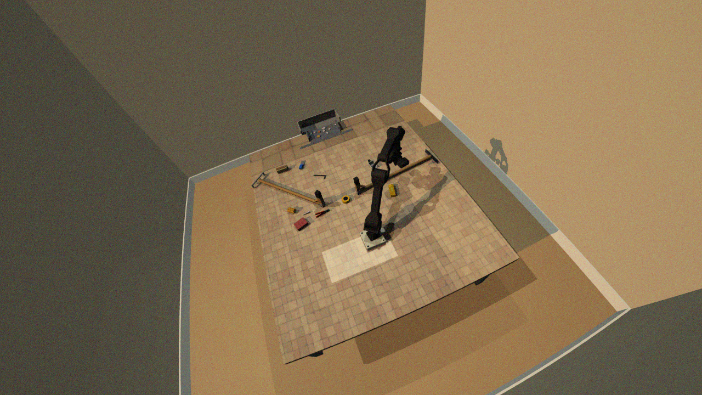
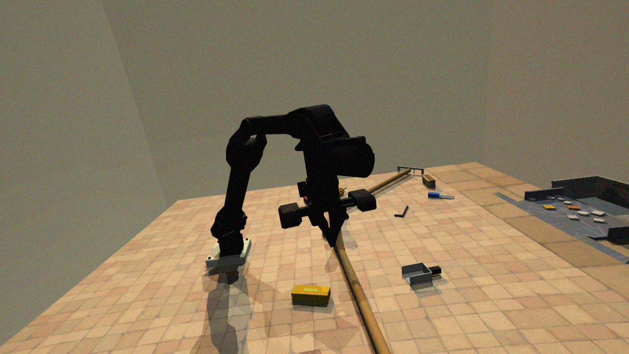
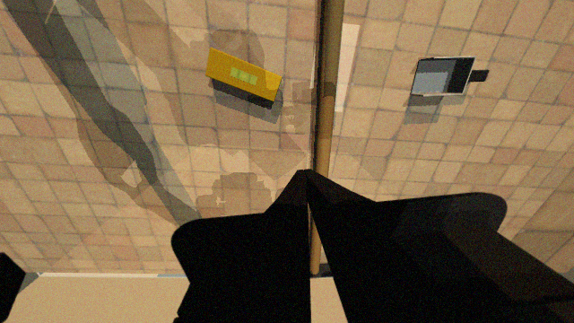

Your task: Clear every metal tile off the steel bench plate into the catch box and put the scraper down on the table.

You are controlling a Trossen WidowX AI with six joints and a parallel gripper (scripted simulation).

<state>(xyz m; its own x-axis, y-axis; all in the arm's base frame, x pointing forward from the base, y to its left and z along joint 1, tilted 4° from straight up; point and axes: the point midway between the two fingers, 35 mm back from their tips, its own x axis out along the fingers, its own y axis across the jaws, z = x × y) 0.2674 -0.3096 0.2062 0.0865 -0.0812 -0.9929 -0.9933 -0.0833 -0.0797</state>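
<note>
The long scraper (image 1: 417, 162) (image 2: 358, 295) (image 3: 329, 67), a wooden pole with a dark blade at one end, lies flat on the tiled table. My gripper (image 1: 398, 163) (image 2: 330, 241) (image 3: 303, 176) is shut and empty. Its tips point down right over the pole. I cannot tell whether they touch it. The steel bench plate (image 1: 333, 133) (image 2: 567, 228) lies at the table's far edge with several small metal tiles (image 1: 320, 131) (image 2: 571, 206) on it. The dark catch box (image 1: 316, 119) (image 2: 589, 185) stands at its far end.
A yellow level (image 1: 392, 190) (image 2: 310, 294) (image 3: 243, 77) and a small grey box (image 2: 417, 274) (image 3: 441, 75) lie on either side of the pole. A second long pole tool (image 1: 289, 190) (image 2: 391, 179), a hex key (image 1: 320, 175) (image 2: 403, 213), yellow tape (image 1: 346, 198) and a red block (image 1: 300, 224) lie further off.
</note>
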